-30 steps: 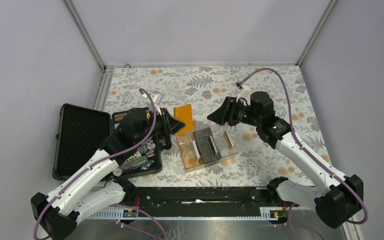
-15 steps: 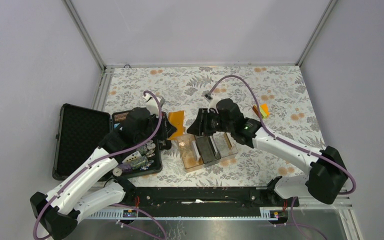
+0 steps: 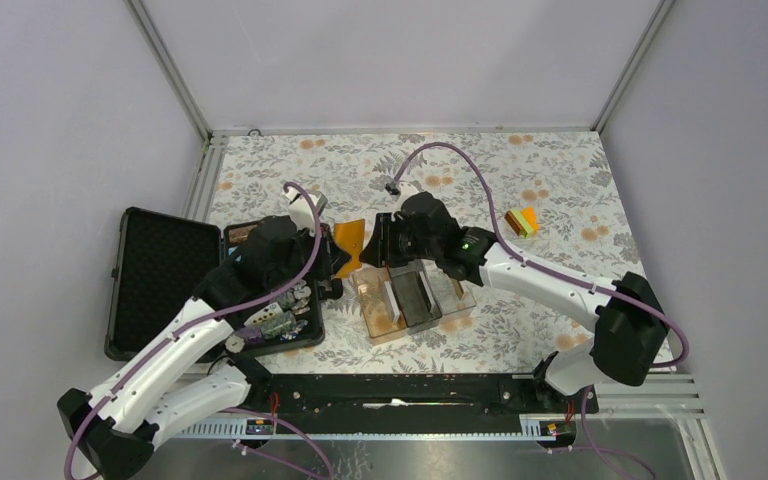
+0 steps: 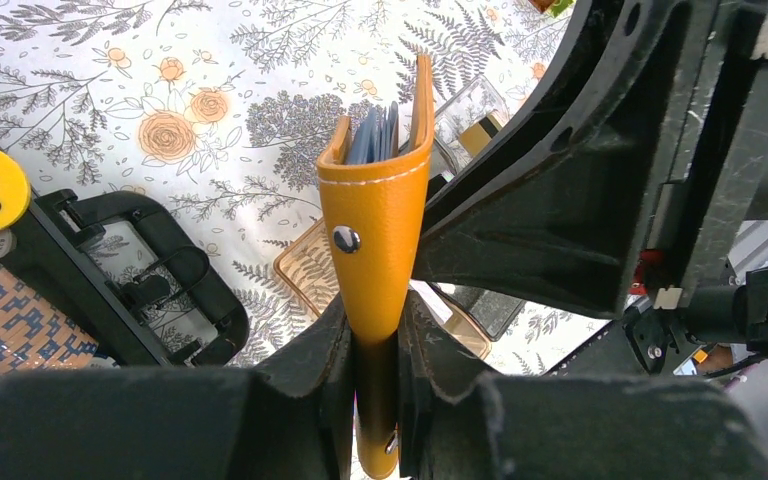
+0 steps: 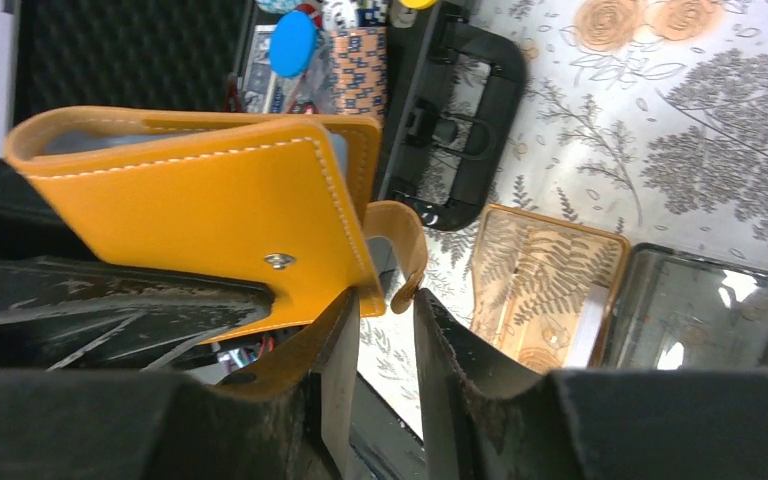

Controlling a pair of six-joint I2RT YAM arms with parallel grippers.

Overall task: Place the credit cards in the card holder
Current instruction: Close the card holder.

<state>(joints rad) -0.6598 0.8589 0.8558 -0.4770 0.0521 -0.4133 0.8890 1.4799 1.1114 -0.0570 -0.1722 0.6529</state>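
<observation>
The orange card holder (image 3: 351, 238) stands on edge in my left gripper (image 3: 333, 256), which is shut on its folded spine. In the left wrist view the holder (image 4: 380, 215) gapes at the top with blue-grey credit cards (image 4: 374, 135) tucked inside, and the gripper (image 4: 372, 315) clamps its lower part. My right gripper (image 3: 373, 243) is right beside the holder. In the right wrist view its jaws (image 5: 380, 300) stand a narrow gap apart at the holder (image 5: 200, 195) corner, with the curled snap strap (image 5: 407, 250) at the fingertips. A white card (image 3: 390, 295) stands in the clear tray.
A clear divided tray (image 3: 457, 297) lies just below the right gripper. An open black hard case (image 3: 160, 275) with colourful chips (image 5: 290, 45) lies at the left. A small orange and green object (image 3: 522, 222) lies at the right.
My right arm has swung left from over the tray to the card holder. My left gripper has kept hold of the holder and drawn it slightly back.
</observation>
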